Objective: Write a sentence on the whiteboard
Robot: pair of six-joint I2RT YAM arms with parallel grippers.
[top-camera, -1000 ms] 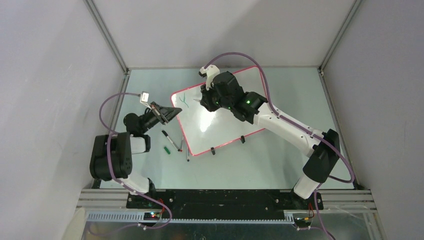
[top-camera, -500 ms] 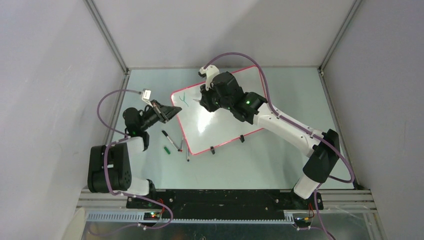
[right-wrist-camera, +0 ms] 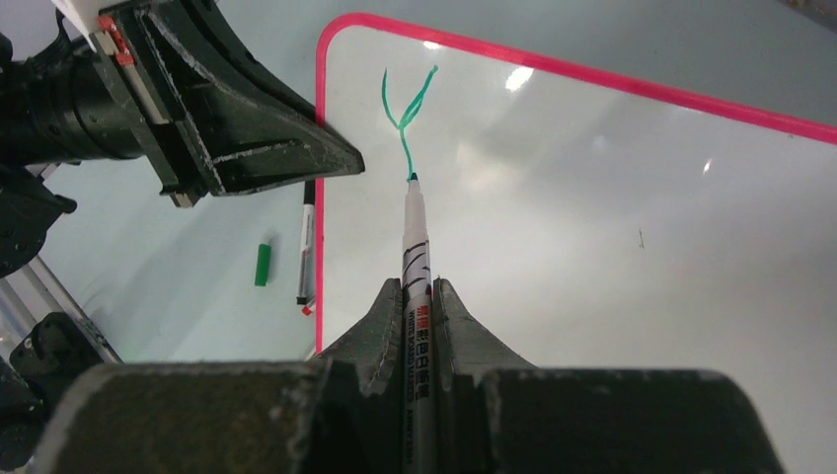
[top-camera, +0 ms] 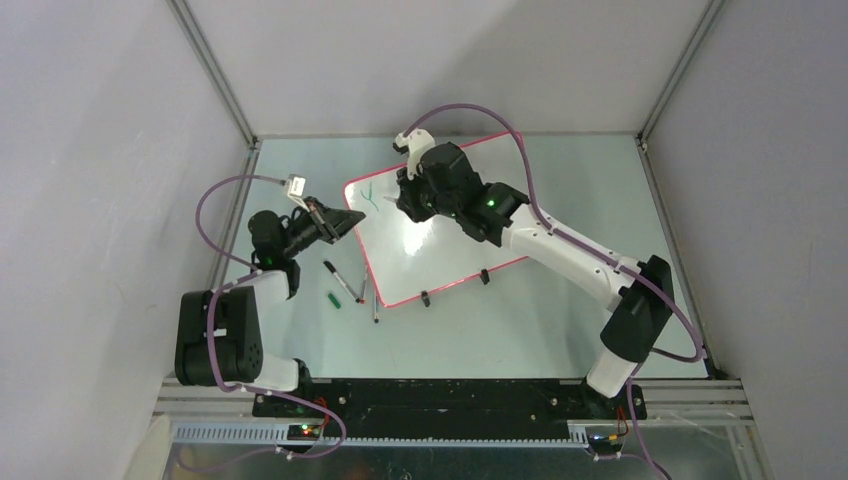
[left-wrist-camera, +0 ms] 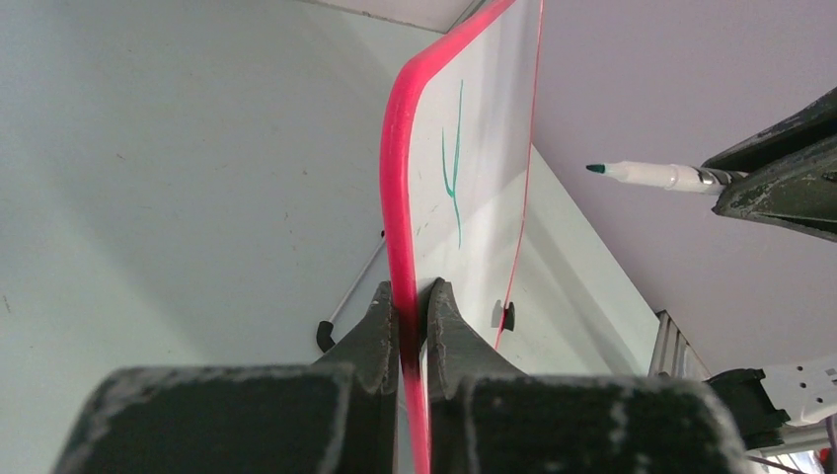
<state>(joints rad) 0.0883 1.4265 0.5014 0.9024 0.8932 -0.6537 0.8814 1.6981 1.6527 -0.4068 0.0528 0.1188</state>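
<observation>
1 whiteboard [top-camera: 450, 245], centre of top view on the desk [top-camera: 570, 190]: glossy white, red-pink rim, 2 black clip feet on lower edge. Sentence [right-wrist-camera: 405, 104]: only 1 teal Y-shaped stroke, board's upper-left corner. Left end effector [left-wrist-camera: 407, 296] pinching the board's left rim. Right end effector [right-wrist-camera: 418, 291] clamped on 1 marker [right-wrist-camera: 413, 227]. Loose at lower left of board: 2 pens [top-camera: 342, 281], possibly 3, and 1 green cap [top-camera: 335, 299].

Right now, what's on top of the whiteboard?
One green Y-shaped stroke near a corner of the whiteboard, with the marker tip by its foot. The patch under the right fingers is hidden only in the top view.
</observation>
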